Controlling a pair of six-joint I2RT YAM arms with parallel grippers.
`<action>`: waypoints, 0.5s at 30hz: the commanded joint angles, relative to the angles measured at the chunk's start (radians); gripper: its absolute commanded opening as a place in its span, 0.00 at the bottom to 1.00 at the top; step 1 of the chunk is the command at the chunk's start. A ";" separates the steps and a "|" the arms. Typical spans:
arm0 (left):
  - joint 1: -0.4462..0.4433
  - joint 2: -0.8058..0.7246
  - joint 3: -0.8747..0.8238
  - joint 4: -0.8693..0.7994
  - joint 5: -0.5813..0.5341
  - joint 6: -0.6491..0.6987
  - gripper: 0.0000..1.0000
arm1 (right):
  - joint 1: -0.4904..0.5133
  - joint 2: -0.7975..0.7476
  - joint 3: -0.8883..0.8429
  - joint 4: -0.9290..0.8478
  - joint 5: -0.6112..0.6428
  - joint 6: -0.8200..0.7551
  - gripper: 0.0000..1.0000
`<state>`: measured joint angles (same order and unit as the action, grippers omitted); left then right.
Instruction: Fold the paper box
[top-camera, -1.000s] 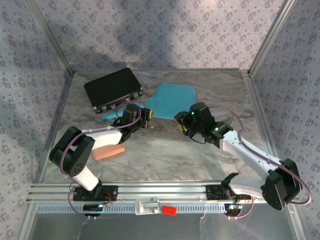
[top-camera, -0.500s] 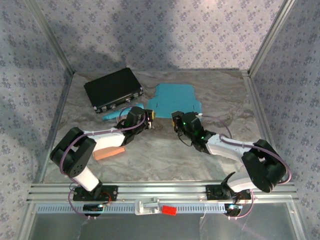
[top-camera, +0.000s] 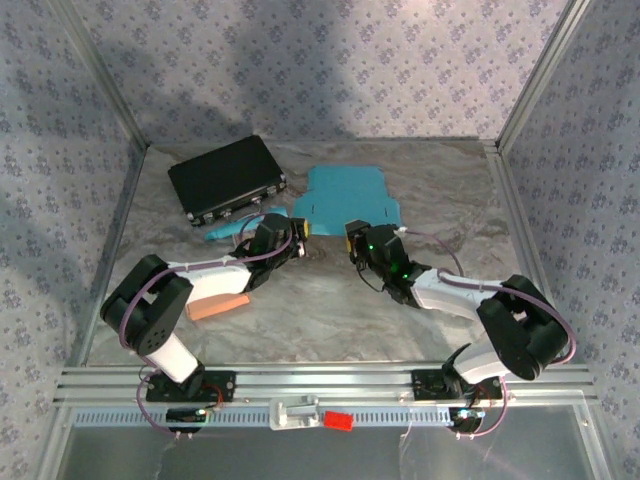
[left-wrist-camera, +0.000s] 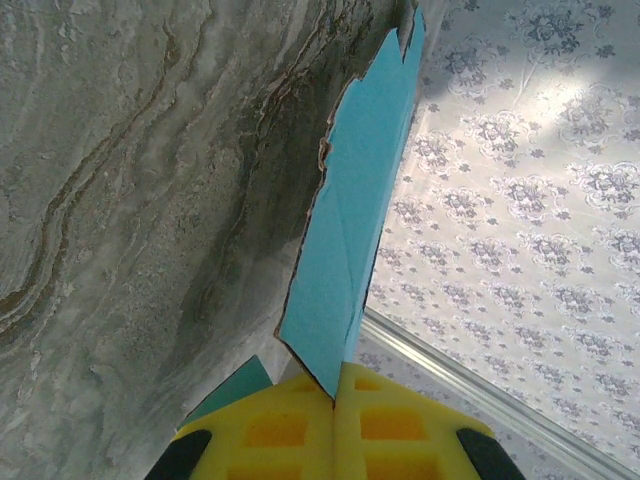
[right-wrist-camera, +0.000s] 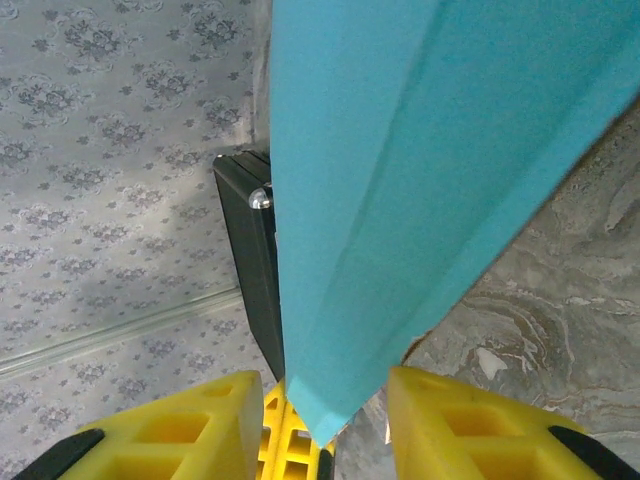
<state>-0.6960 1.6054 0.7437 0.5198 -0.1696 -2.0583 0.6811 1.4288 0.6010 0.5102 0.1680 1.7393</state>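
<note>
The paper box (top-camera: 350, 198) is a flat teal sheet, not yet folded, lying toward the back of the bench (top-camera: 330, 310), just beside the black case (top-camera: 225, 178). A second ago its outline looked rounder and bunched toward the right. Now it lies squarer and reaches farther along its near edge, so it seems to have been pulled out flatter.

The left pincer (top-camera: 297, 229) is clamped on the near left corner. From its wrist camera the sheet (left-wrist-camera: 350, 250) runs straight out of the closed yellow fingers (left-wrist-camera: 400, 425). It has slid slightly rightward in the last second.

The bigger change is on the right. That arm has tucked its elbow in, and the right pincer (top-camera: 355, 232) has come to the near edge of the sheet from the other side. In its own camera a corner of the paper (right-wrist-camera: 400, 180) shows beyond the yellow fingers (right-wrist-camera: 470, 420), which stand apart with a gap showing on both sides, so I'd call it open short of the corner and not yet gripping. My guess is that it's lining up a second hold before any flap gets lifted.

From above, both pincers hide the edge they are working on. A teal strip (top-camera: 228, 231) pokes out behind the left arm, and I can't tell whether it's part of the same sheet. The crease lines are too faint to make out from above.
</note>
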 joint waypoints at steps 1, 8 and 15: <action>-0.006 0.008 0.038 0.023 -0.021 -0.021 0.00 | 0.002 -0.008 -0.015 0.021 0.007 0.002 0.39; -0.007 0.010 0.039 0.026 -0.023 -0.022 0.00 | 0.001 0.009 0.010 0.036 0.005 -0.008 0.39; -0.013 0.017 0.046 0.026 -0.023 -0.027 0.00 | -0.028 0.104 0.031 0.160 -0.013 -0.001 0.28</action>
<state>-0.6991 1.6085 0.7570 0.5251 -0.1734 -2.0655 0.6662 1.5070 0.6018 0.6064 0.1532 1.7390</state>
